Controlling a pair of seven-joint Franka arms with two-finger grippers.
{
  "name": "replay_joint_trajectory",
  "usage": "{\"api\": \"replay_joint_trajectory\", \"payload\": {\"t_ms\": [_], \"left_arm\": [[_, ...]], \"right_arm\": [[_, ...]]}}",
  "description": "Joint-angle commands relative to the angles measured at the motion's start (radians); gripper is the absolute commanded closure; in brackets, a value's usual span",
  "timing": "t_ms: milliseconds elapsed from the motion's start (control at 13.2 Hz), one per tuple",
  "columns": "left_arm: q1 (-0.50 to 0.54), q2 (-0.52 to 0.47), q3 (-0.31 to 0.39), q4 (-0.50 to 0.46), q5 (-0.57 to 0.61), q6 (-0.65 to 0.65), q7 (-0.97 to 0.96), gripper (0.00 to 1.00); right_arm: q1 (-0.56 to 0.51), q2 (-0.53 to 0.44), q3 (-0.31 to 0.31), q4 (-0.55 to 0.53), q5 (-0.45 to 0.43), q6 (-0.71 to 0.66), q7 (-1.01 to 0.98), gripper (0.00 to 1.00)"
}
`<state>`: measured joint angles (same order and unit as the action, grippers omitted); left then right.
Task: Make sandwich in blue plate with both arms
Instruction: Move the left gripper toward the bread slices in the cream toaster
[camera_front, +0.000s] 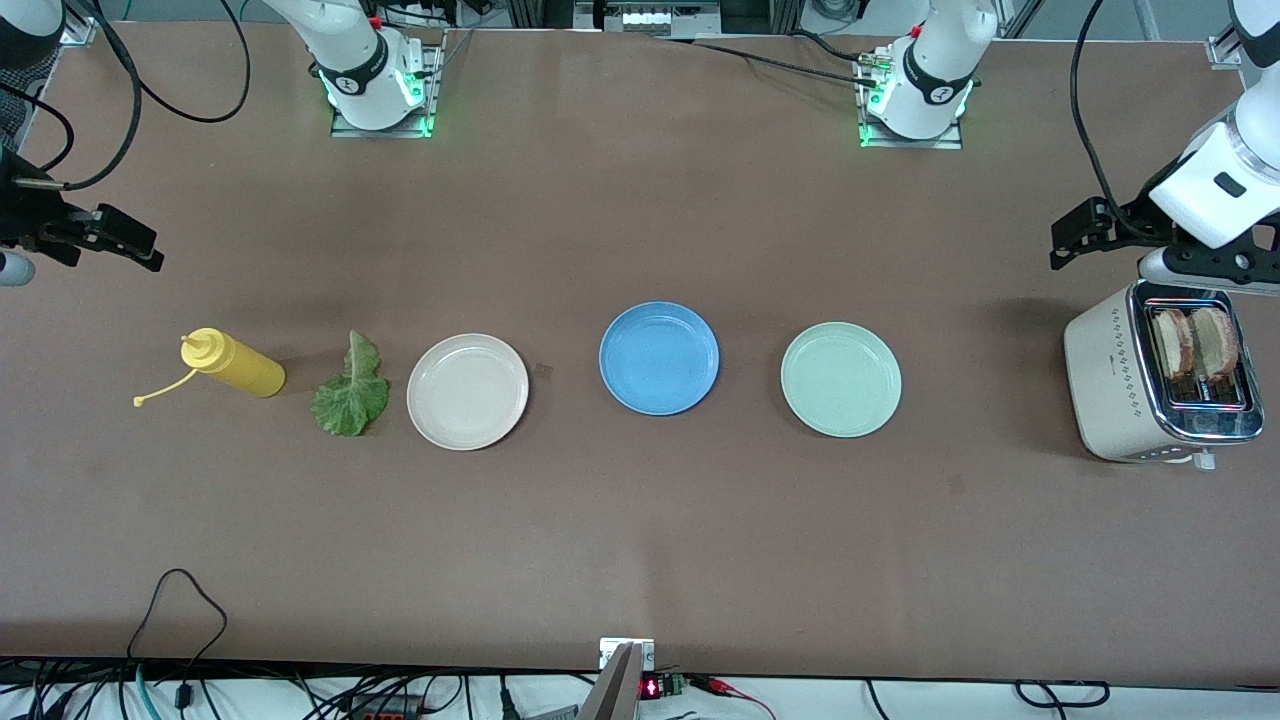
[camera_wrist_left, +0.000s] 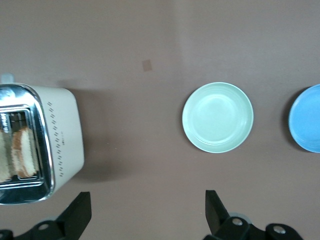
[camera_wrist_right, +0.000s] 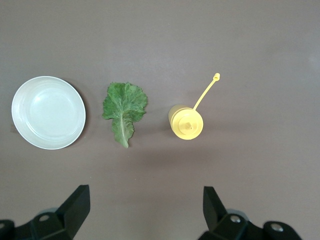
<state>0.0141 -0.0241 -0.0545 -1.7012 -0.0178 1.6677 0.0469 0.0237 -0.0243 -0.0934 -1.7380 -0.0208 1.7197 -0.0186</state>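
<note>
Meanwhile both grippers, left (camera_front: 1068, 243) and right (camera_front: 135, 243), hover with jaws wide, blue plate (camera_front: 659, 357) bare.

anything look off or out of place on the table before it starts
Only small things: the lettuce leaf lies bare on the table beside the beige plate, and the yellow squeeze bottle has its cap dangling off. Nothing spilled.

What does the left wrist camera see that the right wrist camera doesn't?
Only the left wrist view shows the toaster with bread slices in its slots, the green plate and the edge of the blue plate. Only the right wrist view shows the beige plate, the lettuce leaf and the yellow squeeze bottle. Both show brown tabletop and that arm's own open black fingers.
</note>
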Motion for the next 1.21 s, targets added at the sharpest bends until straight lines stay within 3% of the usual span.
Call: {"api": "replay_joint_trajectory", "payload": {"t_ms": [0,454,984,1135], "left_arm": [[-0.006,-0.020,0.013,-0.008,-0.018,-0.034,0.025,0.00],[-0.005,-0.011,0.015,-0.008,-0.011,-0.042,0.011,0.00],[-0.003,0.032,0.019,-0.008,-0.004,-0.172,0.021,0.00],[0.010,0.045,0.027,-0.005,0.065,-0.175,0.024,0.00]], "right_arm": [[-0.002,-0.006,0.000,0.009,-0.001,0.000,-0.012,0.00],[-0.004,-0.005,-0.002,0.011,-0.002,0.001,-0.014,0.00],[-0.005,0.000,-0.002,0.009,-0.011,0.027,-0.014,0.00],[-0.005,0.000,-0.002,0.011,-0.011,0.031,-0.014,0.00]]}}
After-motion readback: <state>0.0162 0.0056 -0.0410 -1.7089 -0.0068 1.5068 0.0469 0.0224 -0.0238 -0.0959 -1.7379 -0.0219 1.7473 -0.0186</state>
